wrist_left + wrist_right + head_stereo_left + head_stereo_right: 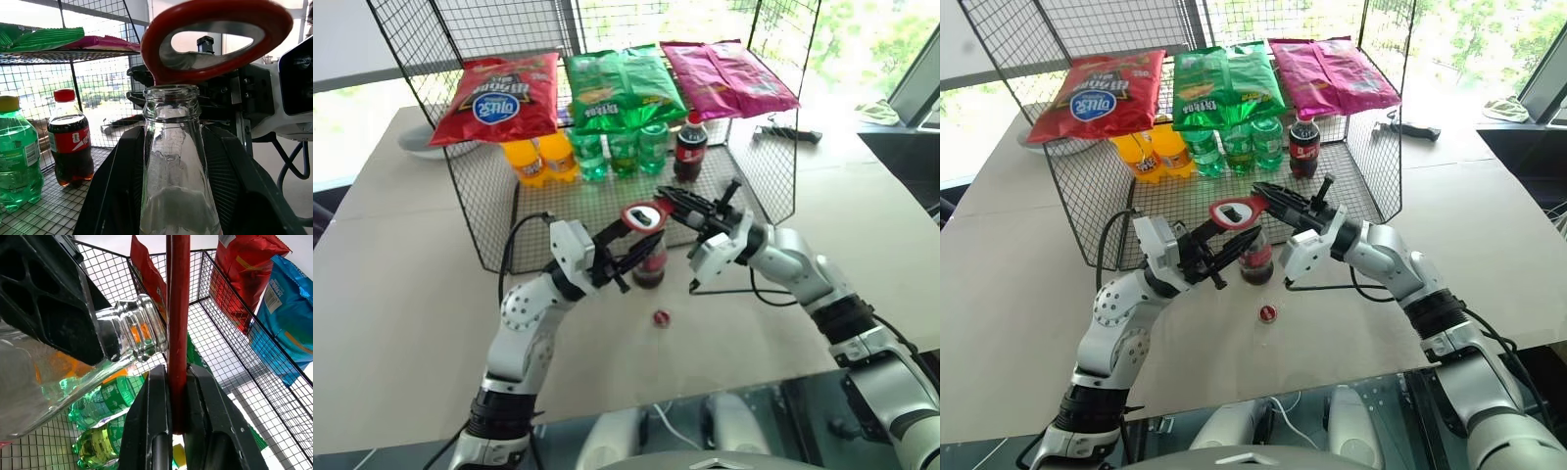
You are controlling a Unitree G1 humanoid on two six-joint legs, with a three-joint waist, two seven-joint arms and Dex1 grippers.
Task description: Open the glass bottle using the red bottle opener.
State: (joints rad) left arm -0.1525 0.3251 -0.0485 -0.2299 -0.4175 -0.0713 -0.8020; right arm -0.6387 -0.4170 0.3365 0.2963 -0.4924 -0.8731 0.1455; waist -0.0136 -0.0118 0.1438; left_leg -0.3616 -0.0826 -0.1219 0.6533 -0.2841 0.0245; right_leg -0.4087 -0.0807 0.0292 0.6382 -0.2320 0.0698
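The glass bottle (649, 262) stood on the desk, near the middle and just in front of the wire rack (489, 211). The left claw (625, 257) was closed round the bottle's neck and held it. The right claw (1268, 196) was pinched tight on the handle of the red bottle opener (1237, 211), and the opener's round head sat right at the bottle's mouth.

In the left wrist view the bottle's mouth looked bare, with no cap on it. A small red cap (660, 317) lay on the desk just in front of the bottle. So the cap was most likely already off, and the job looked nearly done.

To do this step well, the left claw should keep the bottle straight up so no cola spills. The right claw should lift the opener up and away slowly, so it does not knock the glass rim or tip the bottle. It should not push down on the open mouth.

Some things were hard to see. From above, the opener's head covered the mouth of the bottle. The left claw hid most of the neck. It was hard to tell if the opener touched the rim or sat just above it.
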